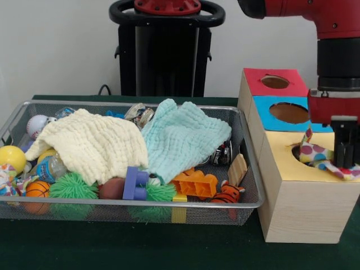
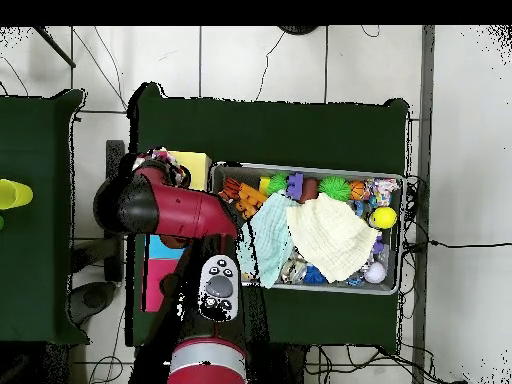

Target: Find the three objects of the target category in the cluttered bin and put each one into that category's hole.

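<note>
One polka-dot cloth (image 1: 316, 153) lies over the round hole (image 1: 295, 151) in the yellow top (image 1: 281, 166) of the pale wooden box, one corner sticking up. My gripper (image 1: 345, 164) hangs at a tilt over the right side of the yellow top and looks shut on the cloth's right end. In the overhead view the cloth (image 2: 158, 160) shows beside the yellow top (image 2: 192, 166), and my arm hides the gripper. The wire mesh bin (image 1: 135, 104) stands left of the boxes. Another dotted cloth shows at its left end.
A cream cloth (image 1: 90, 143) and a mint-green cloth (image 1: 183, 138) cover much of the bin, over balls, spiky green toys, blocks and a toy tiger (image 1: 228, 193). The blue-topped hole (image 1: 288, 112) and red-topped hole (image 1: 275, 82) lie behind the yellow one.
</note>
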Robot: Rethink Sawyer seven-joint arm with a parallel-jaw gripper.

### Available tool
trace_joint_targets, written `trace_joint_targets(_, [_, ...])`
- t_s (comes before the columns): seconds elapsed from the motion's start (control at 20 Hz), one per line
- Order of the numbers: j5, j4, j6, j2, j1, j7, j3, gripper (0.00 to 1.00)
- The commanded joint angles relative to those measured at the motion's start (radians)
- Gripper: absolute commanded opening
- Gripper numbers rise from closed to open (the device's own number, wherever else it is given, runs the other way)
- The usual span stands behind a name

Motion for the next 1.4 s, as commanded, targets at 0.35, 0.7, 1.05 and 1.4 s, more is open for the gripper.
trace_joint_targets(0.35, [-0.012,-0.093,0.366,0.179,0.037,0.169,-0.159,0.0])
trace_joint_targets(0.7, [-0.079,-0.037,0.566,0.093,0.055,0.124,-0.202,0.0])
trace_joint_targets(1.05, [-0.094,-0.001,0.581,0.062,0.062,0.107,-0.191,0.0])
trace_joint_targets(1.4, [-0.083,0.059,0.473,0.045,0.068,0.141,-0.162,0.0])
